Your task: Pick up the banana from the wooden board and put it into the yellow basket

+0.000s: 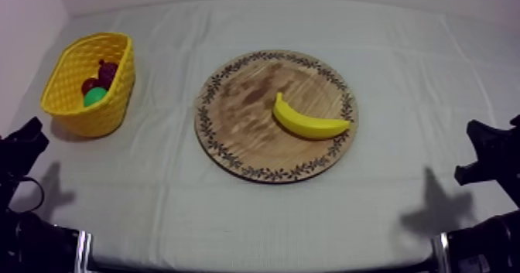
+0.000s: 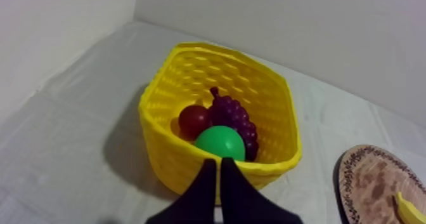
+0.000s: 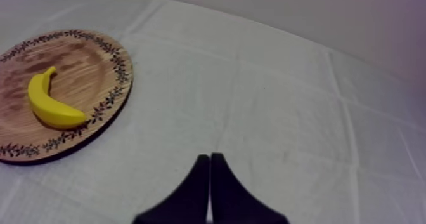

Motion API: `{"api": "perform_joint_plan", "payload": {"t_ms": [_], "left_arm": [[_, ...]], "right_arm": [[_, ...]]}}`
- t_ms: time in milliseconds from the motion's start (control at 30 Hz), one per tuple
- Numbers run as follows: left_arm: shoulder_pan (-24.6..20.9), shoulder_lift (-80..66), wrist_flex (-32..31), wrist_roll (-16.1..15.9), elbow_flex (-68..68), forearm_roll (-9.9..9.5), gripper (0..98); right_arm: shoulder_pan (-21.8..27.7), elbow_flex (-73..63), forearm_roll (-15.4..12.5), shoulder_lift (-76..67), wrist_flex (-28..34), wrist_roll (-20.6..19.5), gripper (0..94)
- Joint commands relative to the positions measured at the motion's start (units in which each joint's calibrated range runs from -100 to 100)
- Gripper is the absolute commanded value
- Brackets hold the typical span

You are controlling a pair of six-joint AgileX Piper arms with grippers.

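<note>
Banana lies sideways on the board's right half, nearest the right gripper, pinched empty like the left gripper.

On my top feed the banana is plain bright yellow, lying toward 3 o'clock on the wooden board. The board's face is mottled brown with darker blotches, and a ring of dark leafy sprigs runs round its rim. At 9 o'clock from the board, the basket is yellow with an open lattice weave. Inside it I see dark purple grapes, a small red fruit and a glossy green round fruit. The cloth is pale grey-white, creased in a grid. My left gripper and right gripper are black.
</note>
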Motion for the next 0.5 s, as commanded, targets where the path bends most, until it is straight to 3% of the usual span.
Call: {"api": "perform_joint_plan", "payload": {"t_ms": [0,467], "left_arm": [[0.0,0.0,0.0,0.0,0.0,-0.01,0.1],[2.0,0.0,0.0,-0.2,0.0,-0.01,0.1]], "right_arm": [[0.0,0.0,0.0,0.0,0.0,0.0,0.3],[0.0,0.0,0.0,0.0,0.0,0.0,0.3]]}}
